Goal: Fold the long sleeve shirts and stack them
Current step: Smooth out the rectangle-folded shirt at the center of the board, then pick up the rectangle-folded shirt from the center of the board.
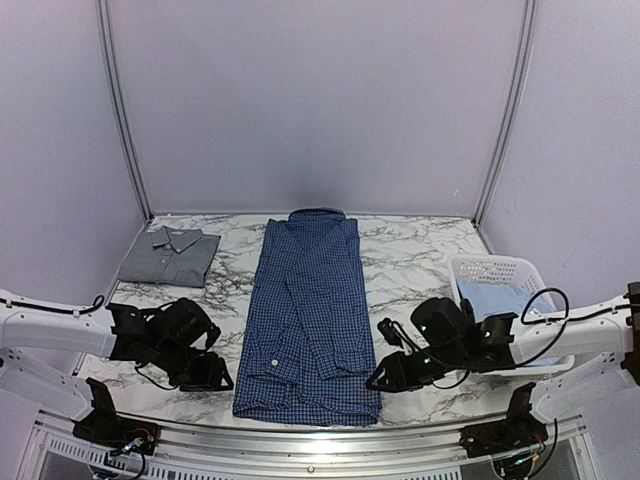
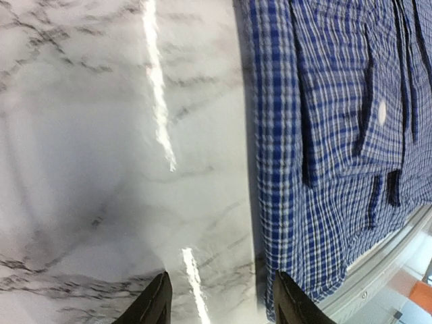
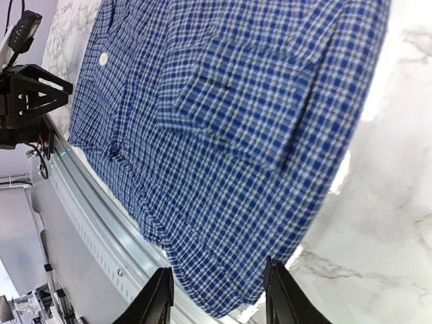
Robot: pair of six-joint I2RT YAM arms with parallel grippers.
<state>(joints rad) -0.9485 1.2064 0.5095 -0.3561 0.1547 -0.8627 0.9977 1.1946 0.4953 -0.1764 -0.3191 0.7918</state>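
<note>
The dark blue checked shirt (image 1: pixel 308 320) lies lengthwise in the middle of the marble table, sleeves folded in, collar at the far end. It fills the right side of the left wrist view (image 2: pixel 337 135) and most of the right wrist view (image 3: pixel 223 115). The grey shirt (image 1: pixel 170 255) lies folded at the far left. The light blue shirt (image 1: pixel 497 298) sits in the white basket (image 1: pixel 495 268). My left gripper (image 1: pixel 215 378) is open and empty just left of the checked shirt's near left corner. My right gripper (image 1: pixel 382 380) is open and empty over its near right corner.
The white basket stands at the right edge of the table beside my right arm. The metal rail of the table's near edge (image 1: pixel 300 440) runs just below the shirt's hem. Bare marble (image 1: pixel 410 260) lies between the checked shirt and the basket.
</note>
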